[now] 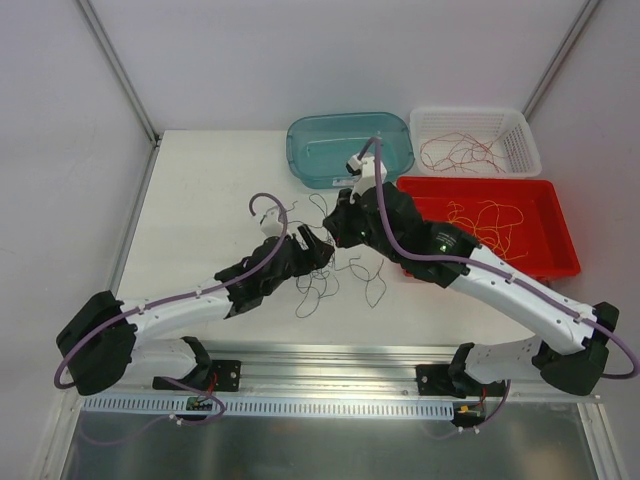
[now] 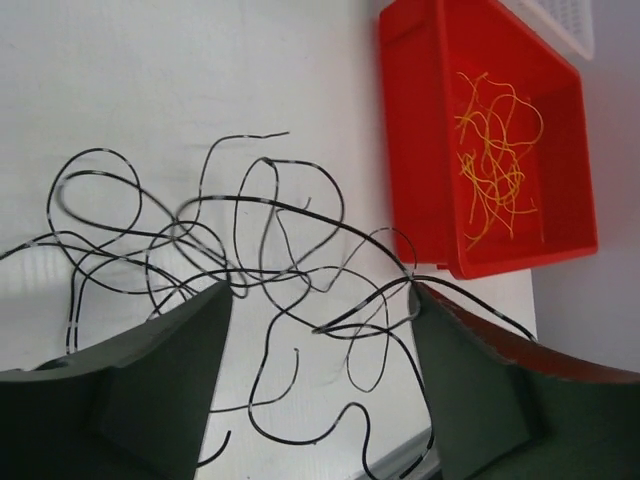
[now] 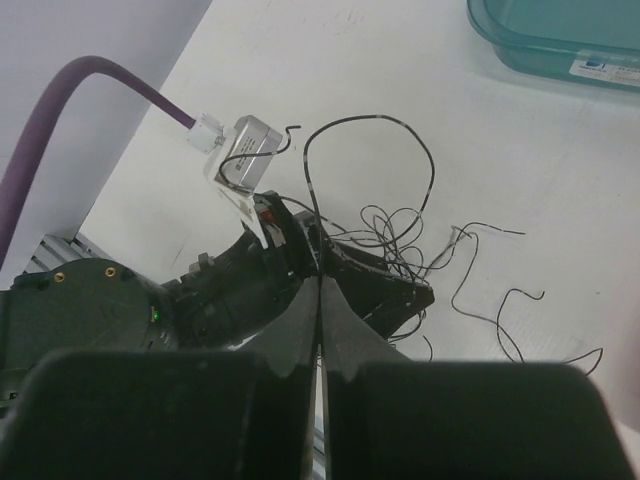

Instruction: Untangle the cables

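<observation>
A tangle of thin dark green-black cables (image 1: 335,275) lies on the white table between the two arms. It fills the left wrist view (image 2: 270,215). My left gripper (image 1: 318,252) is open low over the tangle (image 2: 320,300), with strands lying between its fingers and across their tips. My right gripper (image 1: 338,228) is shut (image 3: 320,278) on one dark cable (image 3: 370,118), which rises from the fingertips in a loop. It hangs just above the left gripper (image 3: 380,285). Yellow-orange wires (image 1: 490,220) lie in the red tray (image 1: 560,215). Red-brown wires (image 1: 465,152) lie in the white basket (image 1: 528,140).
A teal bin (image 1: 400,130) stands at the back centre and also shows in the right wrist view (image 3: 560,45). The red tray (image 2: 420,130) with yellow wires (image 2: 495,160) is close to the right of the tangle. A metal rail (image 1: 330,355) runs along the near edge.
</observation>
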Robot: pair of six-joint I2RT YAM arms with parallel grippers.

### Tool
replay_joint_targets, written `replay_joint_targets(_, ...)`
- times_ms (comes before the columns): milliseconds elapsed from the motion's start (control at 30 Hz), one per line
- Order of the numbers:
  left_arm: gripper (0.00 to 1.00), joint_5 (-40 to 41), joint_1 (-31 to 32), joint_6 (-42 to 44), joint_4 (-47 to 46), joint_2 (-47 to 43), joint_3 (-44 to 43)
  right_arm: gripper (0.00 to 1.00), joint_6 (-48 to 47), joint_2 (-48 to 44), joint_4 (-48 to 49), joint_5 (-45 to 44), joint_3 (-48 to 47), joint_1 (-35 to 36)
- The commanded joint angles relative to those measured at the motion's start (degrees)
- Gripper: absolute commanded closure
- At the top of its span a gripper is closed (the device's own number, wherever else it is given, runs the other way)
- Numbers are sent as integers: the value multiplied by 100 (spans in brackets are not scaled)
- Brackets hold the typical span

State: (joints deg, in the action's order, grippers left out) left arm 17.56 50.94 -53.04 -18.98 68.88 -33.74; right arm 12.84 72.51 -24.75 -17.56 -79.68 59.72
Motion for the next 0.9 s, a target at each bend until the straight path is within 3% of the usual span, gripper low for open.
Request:
replay_joint_targets(0,32,746,48,-163,78,195,-326,99,35,0,-38,-63,-232,39)
replay_joint_targets(133,53,1275,4,-417,614,362,-327,99,-325,-149,-319,-344,-372,22)
replay_joint_targets(367,64,899,-795,-1024,1133,485,130,99,-730,-606,-1031,-539,-601,-522)
replay_joint_targets(533,65,529,-1489,-1042,1300,688,245,99,-985,-949,-1312,-292,-1057,-971)
replay_joint_targets(867,63,-7,-2272,-902,1705,1356,-10,99,-1723,-1081,-1831,-141,-2648,-1261)
